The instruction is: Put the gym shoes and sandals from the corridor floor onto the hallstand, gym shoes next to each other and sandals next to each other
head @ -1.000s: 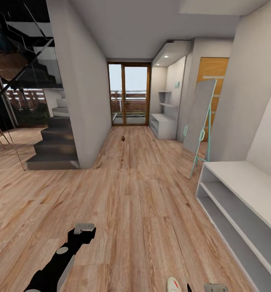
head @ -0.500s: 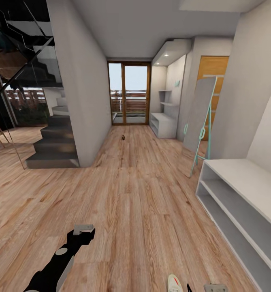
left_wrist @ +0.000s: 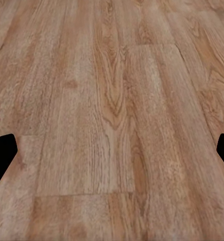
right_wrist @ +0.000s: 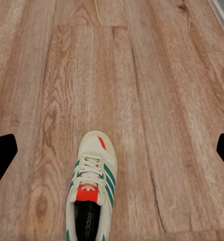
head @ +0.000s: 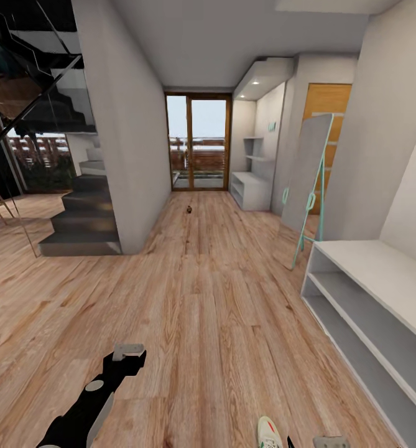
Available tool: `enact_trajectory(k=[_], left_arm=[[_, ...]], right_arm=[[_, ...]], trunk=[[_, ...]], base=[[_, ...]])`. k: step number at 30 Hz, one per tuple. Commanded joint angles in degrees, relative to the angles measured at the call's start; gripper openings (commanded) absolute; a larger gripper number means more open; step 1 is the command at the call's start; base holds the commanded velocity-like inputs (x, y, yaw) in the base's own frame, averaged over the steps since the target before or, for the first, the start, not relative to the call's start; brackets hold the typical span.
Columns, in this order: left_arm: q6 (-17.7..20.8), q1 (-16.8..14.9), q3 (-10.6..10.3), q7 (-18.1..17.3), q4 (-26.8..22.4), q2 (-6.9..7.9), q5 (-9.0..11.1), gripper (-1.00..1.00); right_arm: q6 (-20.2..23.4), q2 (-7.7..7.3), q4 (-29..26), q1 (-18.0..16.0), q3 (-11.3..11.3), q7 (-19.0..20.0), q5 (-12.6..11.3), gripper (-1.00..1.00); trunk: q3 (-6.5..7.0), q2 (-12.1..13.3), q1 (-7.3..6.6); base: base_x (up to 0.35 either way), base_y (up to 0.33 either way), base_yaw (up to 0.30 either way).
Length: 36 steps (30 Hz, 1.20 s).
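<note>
- One gym shoe (right_wrist: 90, 196) shows clearly in the right wrist view: white, green side stripes, a red-orange tongue tag, a dark opening, lying flat on the corridor floor (right_wrist: 142, 75) with its toe pointing away from the camera.
- The right gripper (right_wrist: 112, 153) has its two dark fingertips (right_wrist: 2, 154) at the opposite edges of that view, spread wide apart, with the shoe between and beyond them and nothing clamped.
- The head view catches only the toe end of that gym shoe (head: 268, 434) at the bottom edge, with a grey piece of the right arm (head: 331, 442) just beside it; the stripes and tongue tag cannot be made out there.
- The left gripper (left_wrist: 112, 150) looks at bare planks of the floor (left_wrist: 112, 100); its fingertips (left_wrist: 1, 155) sit far apart at the view's two sides, holding nothing.
- In the head view the left arm (head: 99, 392) reaches forward low over the floor, well apart from the shoe.
- The head view alone gives the room: the pale grey hallstand (head: 252, 186) with stepped wall shelves stands far down the corridor on the right, near a glass door (head: 197, 143).
- A small dark object (head: 189, 211) lies on the floor before that door, too small to identify.
- Nearer on the right are a plain white bench (head: 369, 298) with open shelves and a leaning mirror (head: 307, 174); a dark staircase (head: 86, 211) is on the left.
</note>
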Motion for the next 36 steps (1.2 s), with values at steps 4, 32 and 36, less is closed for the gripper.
enact_trajectory(k=[4,32,36], left_arm=[[0.05,-0.05,0.07,-0.19,-0.01,-0.01,0.06,1.0],[0.59,-0.08,-0.18,-0.25,0.1,-0.18,0.06,1.0],[0.61,-0.08,-0.22,-0.23,0.1,-0.18,0.09,1.0]], right_arm=[[-0.17,0.0,0.04,-0.03,-0.08,0.02,-0.01,1.0],[7.48,0.0,-9.44,-2.69,-0.11,-0.04,-0.1,1.0],[8.45,0.0,-9.28,-3.91,-0.11,0.0,-0.1,1.0]], trunk=[[-0.81,-1.64,0.88],[-7.97,-12.87,7.03],[-9.04,-14.48,7.9]], base=[[0.0,0.0,0.01],[0.0,0.0,0.083],[0.0,0.0,0.09]])
